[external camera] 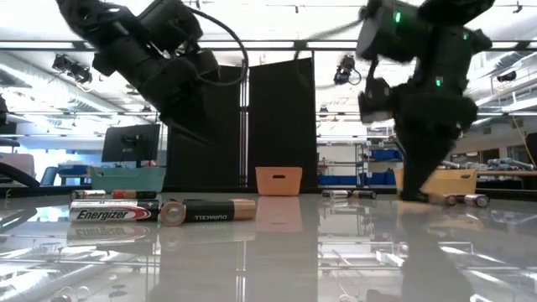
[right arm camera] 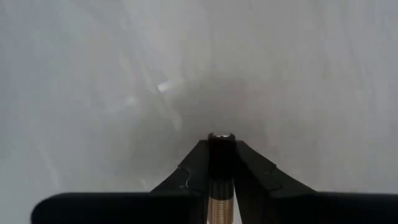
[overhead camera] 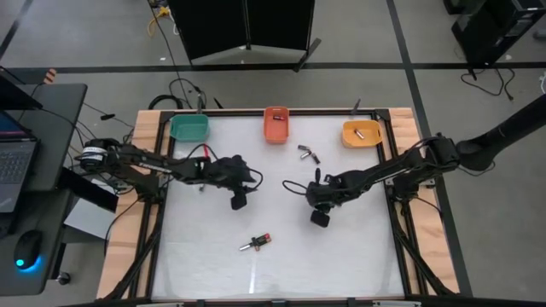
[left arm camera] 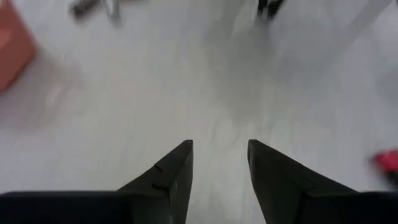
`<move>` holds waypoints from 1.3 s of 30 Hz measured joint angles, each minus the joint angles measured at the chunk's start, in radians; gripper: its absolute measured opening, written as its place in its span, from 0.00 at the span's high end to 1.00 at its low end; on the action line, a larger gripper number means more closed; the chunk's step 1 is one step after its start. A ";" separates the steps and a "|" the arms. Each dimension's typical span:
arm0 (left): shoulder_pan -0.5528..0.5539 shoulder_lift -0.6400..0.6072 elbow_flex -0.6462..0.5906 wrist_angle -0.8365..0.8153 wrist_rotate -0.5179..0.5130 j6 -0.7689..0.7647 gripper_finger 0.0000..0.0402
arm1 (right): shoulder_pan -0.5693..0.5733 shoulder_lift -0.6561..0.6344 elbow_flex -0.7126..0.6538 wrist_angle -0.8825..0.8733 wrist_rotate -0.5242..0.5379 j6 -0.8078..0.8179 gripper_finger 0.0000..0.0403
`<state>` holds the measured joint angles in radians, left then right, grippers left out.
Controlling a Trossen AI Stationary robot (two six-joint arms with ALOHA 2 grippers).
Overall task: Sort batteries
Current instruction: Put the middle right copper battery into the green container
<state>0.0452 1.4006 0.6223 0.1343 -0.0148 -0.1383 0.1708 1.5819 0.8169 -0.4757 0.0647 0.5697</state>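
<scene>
My right gripper point(right arm camera: 221, 140) is shut on a battery point(right arm camera: 221, 168) above the table's middle right point(overhead camera: 320, 219). My left gripper point(left arm camera: 219, 144) stands open with nothing between its fingers, over the table's middle left point(overhead camera: 240, 203). Two batteries point(overhead camera: 256, 243) lie on their sides near the table's middle front; the low view shows them close up as an Energizer point(external camera: 113, 214) and a Duracell point(external camera: 214, 210). Other batteries point(overhead camera: 307, 154) lie near the far edge, and one point(overhead camera: 360, 135) lies in the yellow bin. My right gripper pinches the battery's dark upper sides point(right arm camera: 221, 155) between its two fingers. The battery lies along the fingers, its silvery end point(right arm camera: 221, 135) at their tips and its copper-coloured part point(right arm camera: 220, 200) farther back. The fingers point steeply down. Whether the battery touches the table I cannot tell.
Three bins stand along the far edge: green point(overhead camera: 189, 128), orange point(overhead camera: 275, 124) and yellow point(overhead camera: 361, 133). A wooden frame point(overhead camera: 128, 222) borders the white table. In the low view two more batteries point(external camera: 466, 200) lie at the right, beside the right arm.
</scene>
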 joint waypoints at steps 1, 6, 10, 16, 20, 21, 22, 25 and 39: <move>-0.001 0.000 -0.021 0.070 0.004 0.000 0.61 | 0.006 -0.016 0.000 0.024 0.002 -0.006 0.86; -0.001 0.000 -0.164 0.555 0.092 -0.027 0.66 | 0.032 -0.111 0.000 0.205 0.101 -0.080 0.86; -0.002 0.000 -0.252 0.898 0.118 -0.056 0.66 | 0.039 -0.169 0.001 0.447 0.220 -0.207 0.86; -0.003 -0.001 -0.243 1.022 0.143 -0.057 0.66 | 0.037 -0.177 0.002 0.863 0.249 -0.446 0.86; -0.009 0.000 -0.186 0.983 0.188 -0.070 0.61 | 0.036 -0.177 0.002 1.009 0.250 -0.545 0.86; -0.011 0.000 -0.173 0.982 0.190 -0.070 0.59 | 0.035 -0.177 0.002 1.029 0.250 -0.557 0.86; -0.014 0.000 -0.157 0.984 0.190 -0.064 0.58 | 0.033 -0.177 0.002 1.038 0.250 -0.566 0.86; -0.016 0.000 -0.116 0.962 0.191 -0.033 0.53 | 0.031 -0.176 0.002 1.048 0.250 -0.574 0.86; -0.016 0.010 0.031 0.787 0.220 -0.003 0.47 | 0.031 -0.176 0.002 1.103 0.249 -0.619 0.86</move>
<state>0.0288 1.4103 0.6532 0.9216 0.2048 -0.1418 0.2016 1.4055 0.8192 0.6276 0.3138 -0.0492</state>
